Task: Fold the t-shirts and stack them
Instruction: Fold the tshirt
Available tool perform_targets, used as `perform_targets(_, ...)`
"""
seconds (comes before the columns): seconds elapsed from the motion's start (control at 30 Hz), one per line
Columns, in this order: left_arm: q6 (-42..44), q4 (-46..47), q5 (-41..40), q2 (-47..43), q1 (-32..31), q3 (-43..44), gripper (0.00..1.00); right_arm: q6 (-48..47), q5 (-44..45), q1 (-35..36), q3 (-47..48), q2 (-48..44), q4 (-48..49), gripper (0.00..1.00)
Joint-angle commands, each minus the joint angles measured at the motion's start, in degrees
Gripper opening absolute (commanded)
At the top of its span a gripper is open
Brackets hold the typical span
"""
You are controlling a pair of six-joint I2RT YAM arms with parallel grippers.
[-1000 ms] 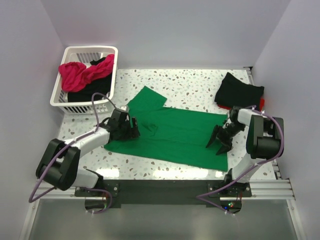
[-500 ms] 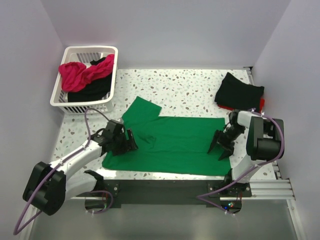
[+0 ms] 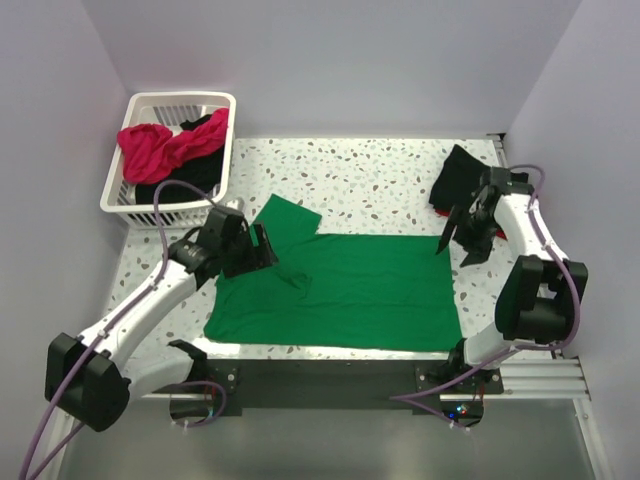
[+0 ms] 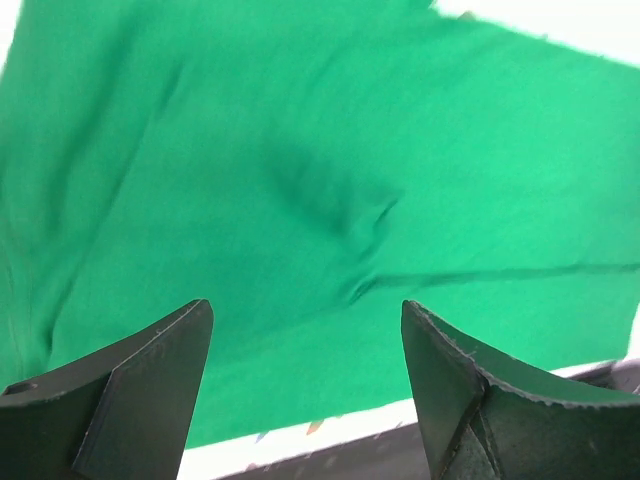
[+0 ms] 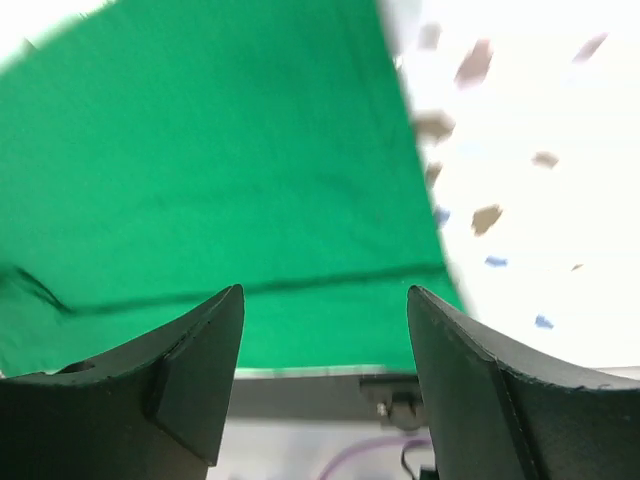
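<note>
A bright green t-shirt (image 3: 350,295) lies spread flat at the near middle of the table, one sleeve (image 3: 285,218) pointing to the far left and a small pucker near its collar. My left gripper (image 3: 266,250) hovers over the shirt's left part, open and empty. In the left wrist view the green cloth (image 4: 300,150) fills the space below my open left gripper (image 4: 305,310). My right gripper (image 3: 457,250) hangs open above the shirt's far right corner. The right wrist view shows that gripper (image 5: 325,295) empty over the shirt's right edge (image 5: 200,150).
A folded black shirt (image 3: 470,178) lies at the far right with red cloth (image 3: 523,208) beneath it. The white slatted basket (image 3: 180,97) at the far left holds magenta-pink (image 3: 150,150) and black (image 3: 190,178) shirts. Speckled tabletop (image 3: 370,170) lies beyond the green shirt.
The green shirt has slid toward the near edge and now lies flatter. Both grippers have lifted off it and moved toward the far side, the right one up beside the black shirt.
</note>
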Motion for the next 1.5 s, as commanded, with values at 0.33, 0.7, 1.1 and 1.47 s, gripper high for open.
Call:
perform_targets(0.33, 5.5, 7.0, -5.1, 8.6, -0.1, 14.8, 0.81, 4.6, 6.8, -1.0, 5.6, 7.4, 21.8, 0.46)
perform_targets(0.7, 7.2, 9.8, -4.4, 11.7, -0.2, 16.4, 0.82, 4.4, 6.8, -1.0, 6.4, 14.6, 26.6, 0.44)
perform_targets(1.1, 8.3, 10.5, -3.8, 15.6, -0.1, 18.8, 0.82, 4.2, 8.2, -0.9, 3.9, 17.2, 28.7, 0.42)
perform_targets(1.47, 8.7, 10.9, -3.8, 16.9, 0.0, 19.3, 0.83, 5.1, 7.0, -0.6, 2.6, 19.0, 29.8, 0.39)
